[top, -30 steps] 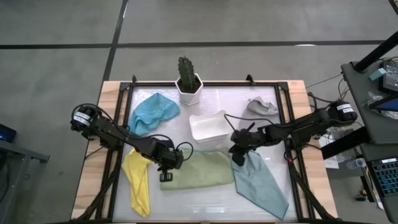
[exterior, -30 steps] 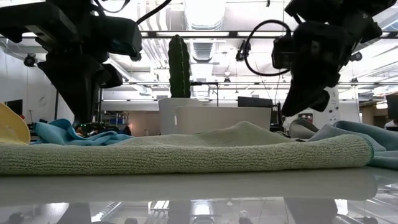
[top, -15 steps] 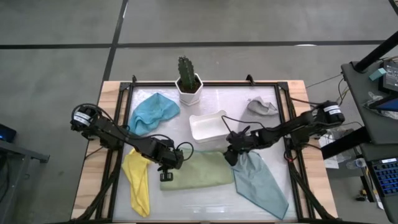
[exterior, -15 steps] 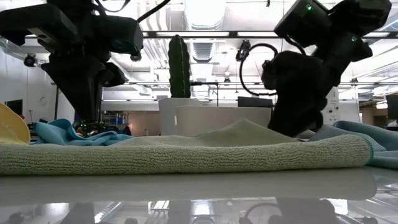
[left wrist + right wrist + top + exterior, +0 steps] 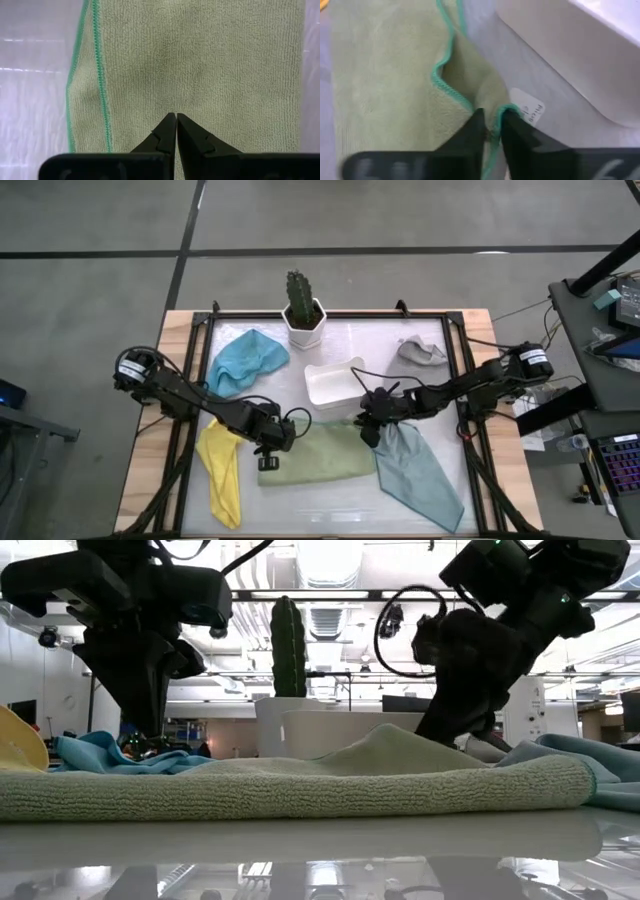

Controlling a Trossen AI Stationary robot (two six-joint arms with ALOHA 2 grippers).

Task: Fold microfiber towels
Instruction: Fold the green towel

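White tabletop [image 5: 330, 492] holds the green towel [image 5: 325, 455] at six o'clock, its left end beneath the closed, hovering left gripper [image 5: 268, 464]; the right gripper [image 5: 367, 430], pinching its two-o'clock corner, can fold it.

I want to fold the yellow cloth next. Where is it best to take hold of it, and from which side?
Probably at the far corner of the yellow cloth, near the left gripper. The cloth lies long and narrow by the table's left edge, bunched at that end, so a raised fold offers something to pinch. Come from above; the green cloth lies beside it, so stay on the yellow side.
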